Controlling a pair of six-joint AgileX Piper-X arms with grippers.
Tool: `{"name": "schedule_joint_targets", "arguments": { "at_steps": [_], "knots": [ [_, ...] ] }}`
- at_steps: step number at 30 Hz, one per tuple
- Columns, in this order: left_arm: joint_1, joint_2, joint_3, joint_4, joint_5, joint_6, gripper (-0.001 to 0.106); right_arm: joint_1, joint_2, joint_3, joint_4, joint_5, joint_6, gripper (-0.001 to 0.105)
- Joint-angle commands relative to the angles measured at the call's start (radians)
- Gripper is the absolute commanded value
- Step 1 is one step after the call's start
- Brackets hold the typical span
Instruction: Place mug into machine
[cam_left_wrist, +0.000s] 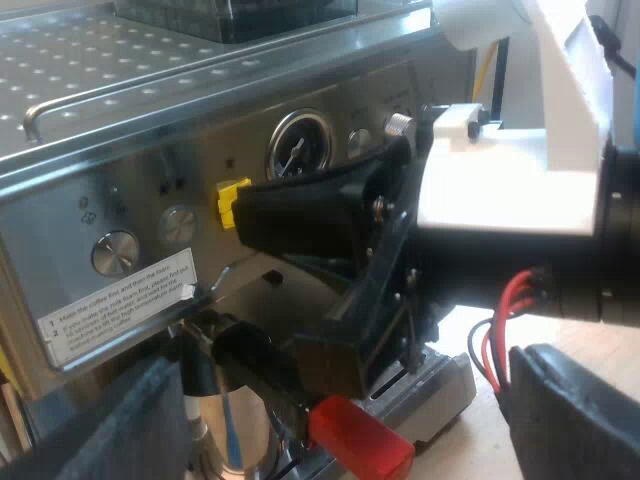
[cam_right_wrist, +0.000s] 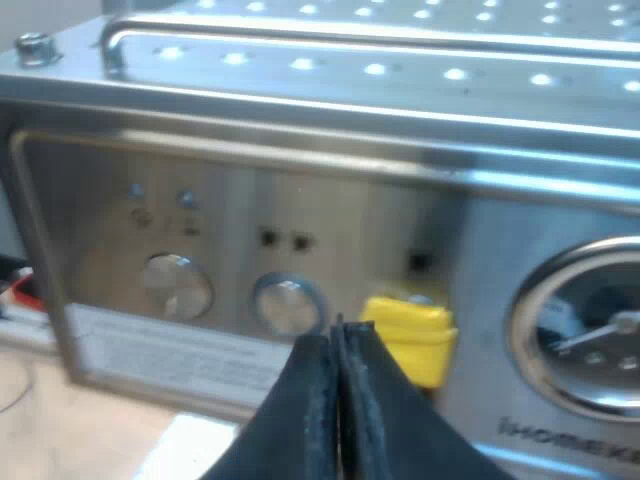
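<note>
**Right claw (cam_right_wrist: 338, 335) pressed together at the yellow button (cam_right_wrist: 408, 335), left claw (cam_left_wrist: 335, 420) spread wide**

And here's the espresso machine (cam_right_wrist: 300, 190), steel front and perforated top. One pressure gauge (cam_right_wrist: 590, 320) on its face, and below it lettering that starts "IHOMEKE", the rest cut off. One white label (cam_left_wrist: 120, 315) runs along the front's lower edge, and its first line seems to read "Make the coffee first and then the froth". Two round knobs (cam_right_wrist: 178, 285) sit side by side, and the one yellow button is between them and the gauge. Right claw: fingers tight against each other, tip just at that button. The left claw faces the machine's front with its fingers (cam_left_wrist: 575, 420) far apart. The holder's one red handle end (cam_left_wrist: 360, 440) pokes out there. Beneath the holder stands a shiny metal cylinder (cam_left_wrist: 235, 430). Is it the mug? Cannot tell.
</note>
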Motion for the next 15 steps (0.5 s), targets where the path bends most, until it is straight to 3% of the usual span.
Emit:
{"name": "schedule_joint_targets", "arguments": {
  "at_steps": [1,15],
  "knots": [
    [-0.002,-0.006,-0.005,-0.008,-0.003,-0.004,0.069,-0.013,-0.003,-0.010,-0.011,0.013,-0.020,0.000],
    [-0.002,-0.006,-0.005,-0.008,-0.003,-0.004,0.069,-0.112,0.033,-0.011,-0.018,-0.014,-0.020,0.000]
  ]
}}
